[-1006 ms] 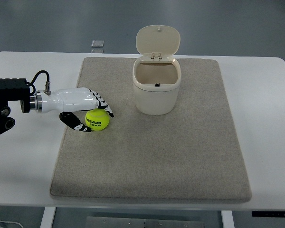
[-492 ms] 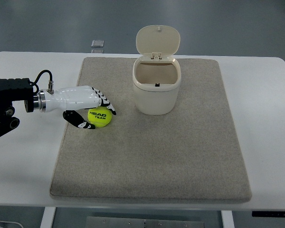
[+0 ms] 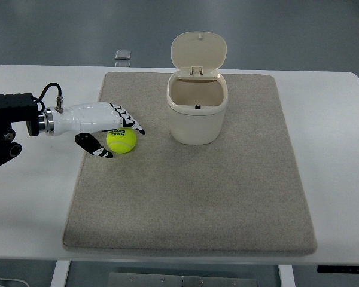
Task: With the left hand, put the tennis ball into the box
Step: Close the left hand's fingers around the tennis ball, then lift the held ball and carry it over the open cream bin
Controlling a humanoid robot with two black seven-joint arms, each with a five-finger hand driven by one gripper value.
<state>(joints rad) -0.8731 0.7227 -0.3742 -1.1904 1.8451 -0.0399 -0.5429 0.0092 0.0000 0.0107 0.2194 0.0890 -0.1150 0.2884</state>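
**A:** Where does the left hand [image 3: 105, 125] stand, and where is the tennis ball [image 3: 121, 140]?

**B:** I see the left hand come in from the left edge over the grey mat [image 3: 227, 203]. The upper fingers [image 3: 128, 121] arch over the top of the ball; the thumb [image 3: 97, 147] curls below and to the left of it. The ball sits between them, on or just above the mat; I cannot tell which. I read the fingers as cupped around the ball, touching it along the top. Whether the hold is firm I cannot tell.

**A:** How would you carry out this step well?

**B:** I would press thumb and fingers in from opposite sides before lifting, because a round, fuzzy ball rolls out of a loose cup. Then lift high enough to clear the rim of the box [image 3: 197, 119], which stands to the right of the fingertips and a little beyond them, near but apart. I would release only once the ball hangs over the opening.

**A:** What else surrounds the hand, and what is in the way?

**B:** The lid [image 3: 198, 50] stands upright at the far side of the box, so the opening is free. Nothing lies between the fingertips and the box. In my judgement the near wall of the box is the one obstacle: a low sweep would strike it. A small clear object [image 3: 123, 55] shows past the far edge of the white table [image 3: 30, 197] beyond the fingers, off the mat and out of the path. The right hand does not show.
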